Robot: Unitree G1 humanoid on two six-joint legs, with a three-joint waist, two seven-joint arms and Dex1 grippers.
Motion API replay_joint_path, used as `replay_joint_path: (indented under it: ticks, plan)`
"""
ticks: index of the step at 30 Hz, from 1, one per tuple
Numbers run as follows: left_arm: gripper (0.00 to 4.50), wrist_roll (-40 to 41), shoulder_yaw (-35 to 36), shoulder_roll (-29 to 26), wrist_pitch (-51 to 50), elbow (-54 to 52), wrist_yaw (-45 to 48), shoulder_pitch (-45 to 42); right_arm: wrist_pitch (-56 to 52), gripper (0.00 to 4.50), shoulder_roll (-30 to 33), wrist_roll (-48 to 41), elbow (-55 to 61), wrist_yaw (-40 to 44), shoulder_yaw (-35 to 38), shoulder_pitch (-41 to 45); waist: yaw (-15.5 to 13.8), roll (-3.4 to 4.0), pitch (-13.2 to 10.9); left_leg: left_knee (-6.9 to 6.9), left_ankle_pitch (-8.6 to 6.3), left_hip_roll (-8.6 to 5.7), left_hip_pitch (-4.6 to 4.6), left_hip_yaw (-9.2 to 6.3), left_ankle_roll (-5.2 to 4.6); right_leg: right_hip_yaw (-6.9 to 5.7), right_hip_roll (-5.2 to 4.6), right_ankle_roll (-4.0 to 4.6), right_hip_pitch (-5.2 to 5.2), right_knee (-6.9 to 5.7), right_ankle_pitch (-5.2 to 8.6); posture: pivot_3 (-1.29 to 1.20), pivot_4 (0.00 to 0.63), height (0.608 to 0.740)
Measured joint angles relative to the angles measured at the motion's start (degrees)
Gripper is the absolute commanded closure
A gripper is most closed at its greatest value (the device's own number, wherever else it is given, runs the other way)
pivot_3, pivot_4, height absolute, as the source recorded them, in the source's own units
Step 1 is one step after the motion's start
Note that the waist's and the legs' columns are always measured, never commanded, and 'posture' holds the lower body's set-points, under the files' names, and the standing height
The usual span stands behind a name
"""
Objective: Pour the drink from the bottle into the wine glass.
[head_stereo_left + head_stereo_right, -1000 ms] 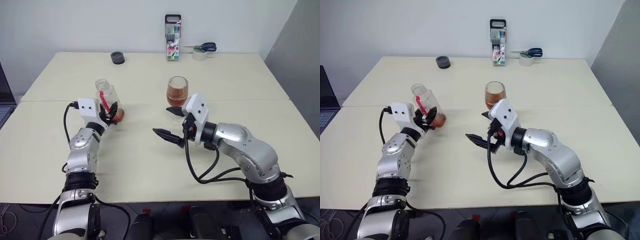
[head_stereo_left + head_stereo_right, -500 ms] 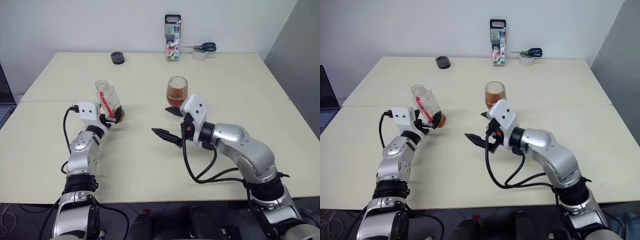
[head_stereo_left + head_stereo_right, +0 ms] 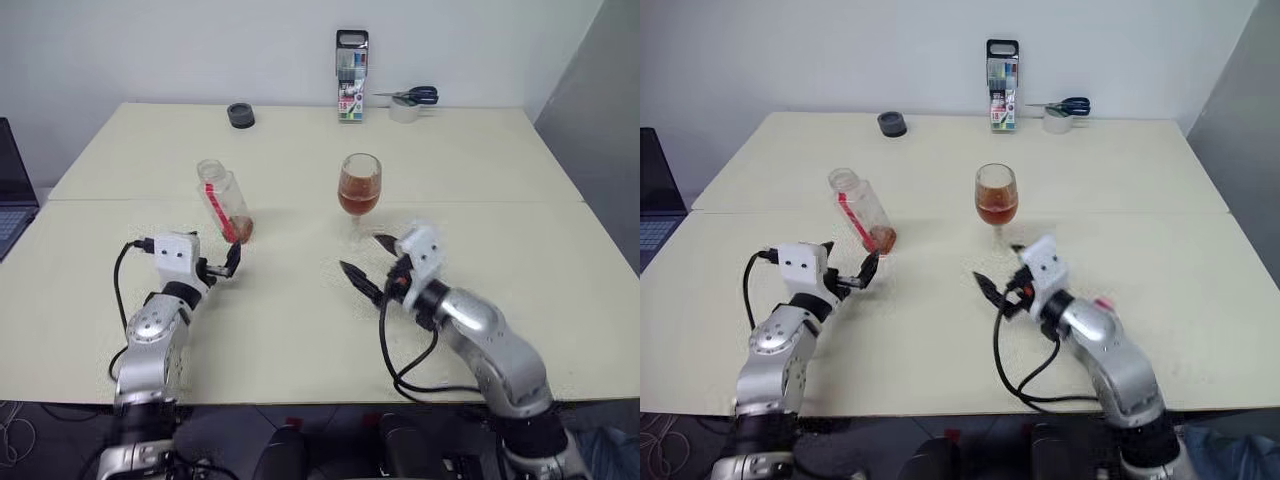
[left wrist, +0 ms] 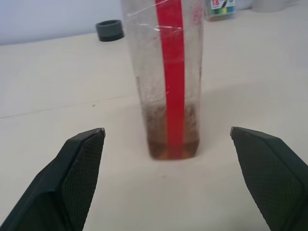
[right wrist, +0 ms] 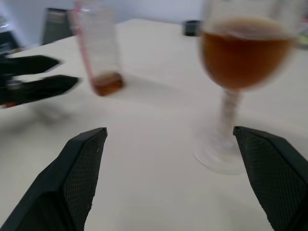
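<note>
Left claw: your black two-fingered left gripper [image 3: 222, 268] sits spread wide, nothing between its fingers.
Bottle: the small clear squarish plastic bottle with the red label strip [image 3: 224, 201] stands upright just ahead of that claw, apart from it, a little reddish-brown drink [image 4: 171, 147] in its bottom.
Right claw: your right gripper [image 3: 368, 262] is spread wide too, empty.
Glass: the clear stemmed wine glass [image 3: 359, 187], part full of amber, stands on the cream table [image 3: 300, 320] just beyond it, untouched.

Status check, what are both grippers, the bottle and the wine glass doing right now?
Left gripper open, short of bottle. Right gripper open, near wine glass. Bottle upright, nearly empty; drink in glass. Nothing in the way.
</note>
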State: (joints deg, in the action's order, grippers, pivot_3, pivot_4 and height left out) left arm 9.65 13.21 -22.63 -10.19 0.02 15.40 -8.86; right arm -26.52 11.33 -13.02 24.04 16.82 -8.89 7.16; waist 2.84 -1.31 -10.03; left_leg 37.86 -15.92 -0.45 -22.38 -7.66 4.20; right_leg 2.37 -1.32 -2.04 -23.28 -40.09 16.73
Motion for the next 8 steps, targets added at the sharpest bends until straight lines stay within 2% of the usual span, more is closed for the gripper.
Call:
replay_joint_path:
  ticks: [4, 8]
  plan:
    - [0.04, -0.5, 0.0, 0.8, -2.4, -3.5, -1.1, 3.3, 9.0, 0.0, -2.5, 3.6, -2.7, -4.7, 3.3, -6.5, -0.4, 0.01, 0.0, -0.04, 0.0, 0.01, 0.26, 0.08, 0.0, 0.03, 0.08, -0.04, 0.15, 0.02, -0.01, 0.0, 0.15, 0.74]
    - [0.04, -0.5, 0.0, 2.0, -1.7, -4.2, -1.2, 3.8, 15.0, 0.0, -4.5, 5.4, -5.7, -6.2, 3.4, -8.8, -0.2, 0.01, 0.0, -0.13, 0.0, 0.08, 0.4, 0.19, 0.0, 0.12, 0.17, -0.04, 0.18, 0.02, -0.01, 0.0, 0.15, 0.74]
